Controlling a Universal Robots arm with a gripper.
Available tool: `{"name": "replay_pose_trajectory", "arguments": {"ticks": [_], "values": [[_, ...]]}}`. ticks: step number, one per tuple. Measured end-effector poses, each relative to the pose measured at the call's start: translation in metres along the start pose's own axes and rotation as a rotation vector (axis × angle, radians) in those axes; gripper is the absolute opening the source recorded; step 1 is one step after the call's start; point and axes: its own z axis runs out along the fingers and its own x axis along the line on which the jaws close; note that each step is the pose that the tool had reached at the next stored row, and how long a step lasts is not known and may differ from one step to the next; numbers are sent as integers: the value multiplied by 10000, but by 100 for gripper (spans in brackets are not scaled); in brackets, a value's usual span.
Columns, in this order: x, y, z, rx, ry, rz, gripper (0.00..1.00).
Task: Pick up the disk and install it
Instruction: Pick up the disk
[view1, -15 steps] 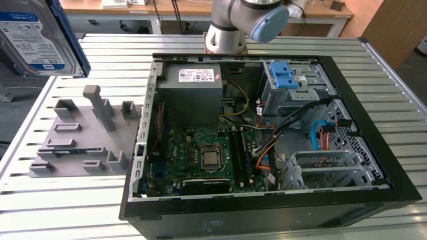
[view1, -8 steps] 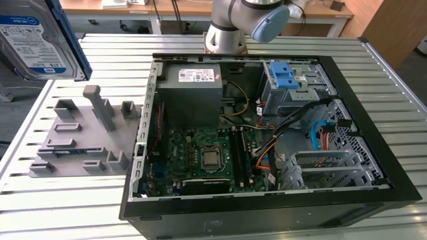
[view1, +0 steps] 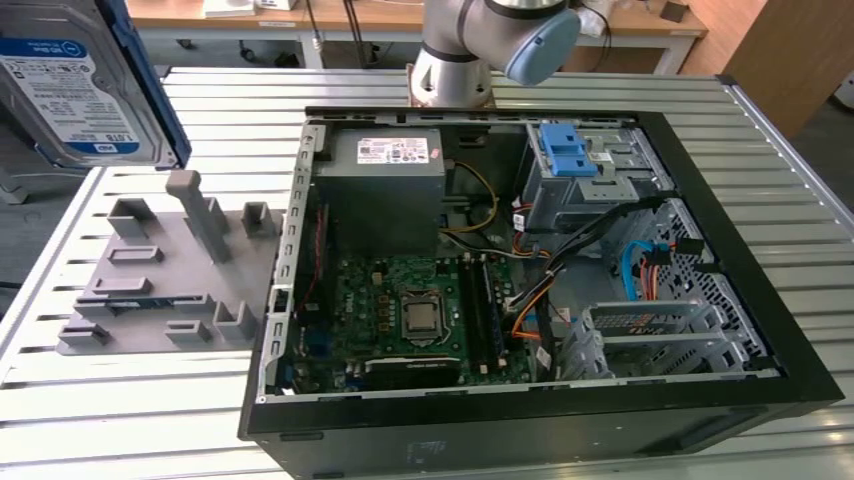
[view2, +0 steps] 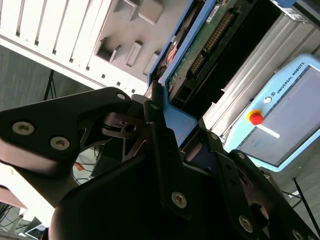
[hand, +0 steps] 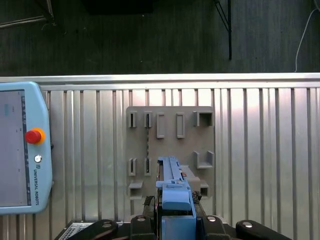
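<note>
The disk (view1: 78, 92), silver-grey with a white-and-blue label and a blue bracket along its edge, hangs high above the table at the exterior view's far left. In the second wrist view my gripper (view2: 180, 127) is shut on it: black fingers (view2: 156, 135) clamp the blue bracket, and the disk's green circuit board (view2: 200, 50) juts out beyond them. The first wrist view shows the disk (hand: 174, 192) edge-on in the gripper (hand: 175, 216), directly above the grey fixture (hand: 170, 145).
An open computer case (view1: 747, 385) lies on the slatted metal table (view1: 134, 420), with a power-supply box (view1: 380, 190) and a metal drive cage with light-blue tabs (view1: 567, 150). The grey holder fixture (view1: 160, 270) sits left of it. A teach pendant (hand: 22, 150) lies nearby.
</note>
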Motion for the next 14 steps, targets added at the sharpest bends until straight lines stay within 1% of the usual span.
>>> {"name": "replay_pose_trajectory", "arguments": {"ticks": [9, 12, 14], "values": [[56, -187, 0, -16, -1, 0, 37], [63, -246, -1, -20, 0, 0, 37], [62, -271, 0, -19, -1, 1, 37]]}}
